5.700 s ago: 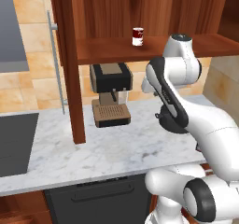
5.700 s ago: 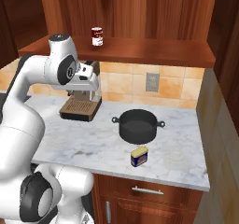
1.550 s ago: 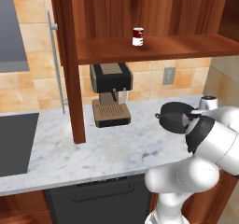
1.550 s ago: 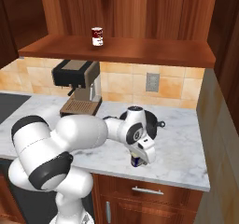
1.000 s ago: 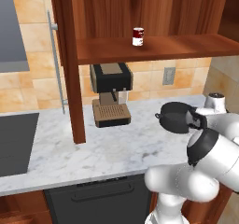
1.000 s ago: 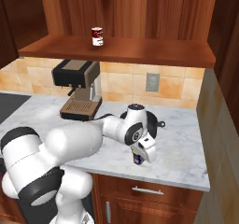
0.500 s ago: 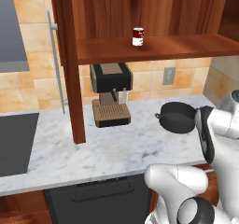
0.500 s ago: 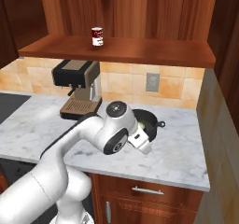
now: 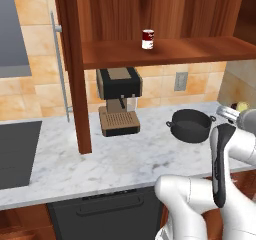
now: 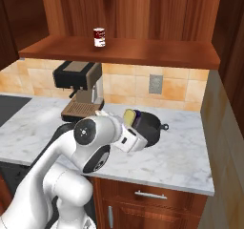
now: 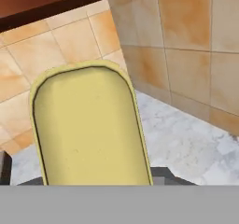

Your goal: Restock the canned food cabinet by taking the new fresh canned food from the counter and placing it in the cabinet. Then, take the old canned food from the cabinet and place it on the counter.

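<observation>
Blue can (image 10: 134, 120), boxy with rounded corners and a yellowish top, is held off the table (image 10: 181, 156) in the gripper (image 10: 129, 123), just in front of the black pot (image 10: 150, 126). In the right base view the can lies tilted on its side, its yellow end turned toward the white wrist and its dark blue wall toward the pot. In the hand view the same yellow top (image 11: 88, 129) is seen close up as a smooth, matt, rounded face with a thin darker rim; the gripper is pinching the can, though its finger tips are hidden behind it. In the left base view only a small yellowish patch of the can (image 9: 242, 106) is seen, right of the pot (image 9: 191, 125).

A red-and-white can (image 9: 148, 39) with a silvery top stands upright on the plank shelf of the cabinet (image 9: 170, 51), above and left of the pot. The cabinet is of reddish-brown grained wood, its door swung open and edge-on, with a long thin grey bar handle (image 9: 60, 69). A boxy black and brown coffee machine (image 9: 119, 100) with a ribbed drip tray stands on the table left of the pot. The table is white marble with grey veining, backed by orange-tan tiles carrying a grey wall socket (image 9: 180, 81) behind the pot. The pot is round, matt black, with two small side handles.
</observation>
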Tool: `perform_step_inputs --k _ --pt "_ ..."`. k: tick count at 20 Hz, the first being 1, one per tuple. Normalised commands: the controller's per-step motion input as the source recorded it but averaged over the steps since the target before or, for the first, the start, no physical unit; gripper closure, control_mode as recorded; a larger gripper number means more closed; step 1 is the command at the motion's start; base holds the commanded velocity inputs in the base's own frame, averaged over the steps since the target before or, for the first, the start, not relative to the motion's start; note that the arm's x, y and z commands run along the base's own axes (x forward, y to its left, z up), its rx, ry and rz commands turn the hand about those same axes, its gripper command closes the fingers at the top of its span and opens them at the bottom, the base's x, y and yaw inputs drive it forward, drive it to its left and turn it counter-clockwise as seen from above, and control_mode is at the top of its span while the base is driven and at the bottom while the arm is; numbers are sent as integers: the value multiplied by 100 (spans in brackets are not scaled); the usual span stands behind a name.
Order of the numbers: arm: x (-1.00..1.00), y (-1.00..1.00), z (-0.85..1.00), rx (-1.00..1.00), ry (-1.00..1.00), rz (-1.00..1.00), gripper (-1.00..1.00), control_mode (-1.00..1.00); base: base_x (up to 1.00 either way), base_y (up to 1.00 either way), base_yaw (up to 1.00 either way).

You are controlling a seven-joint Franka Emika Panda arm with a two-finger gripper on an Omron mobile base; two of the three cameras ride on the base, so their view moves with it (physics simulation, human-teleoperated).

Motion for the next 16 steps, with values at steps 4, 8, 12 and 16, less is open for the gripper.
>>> perform_step_inputs --k 4,8,12,16 --pt "-7 14 100 -10 -17 8 100 -100 0 0 0" --pt "-4 7 100 -5 -8 7 100 -100 0 0 0" --pt "-16 2 100 0 0 14 100 -100 0 0 0" --pt "-33 0 100 2 17 18 100 -100 0 0 0"
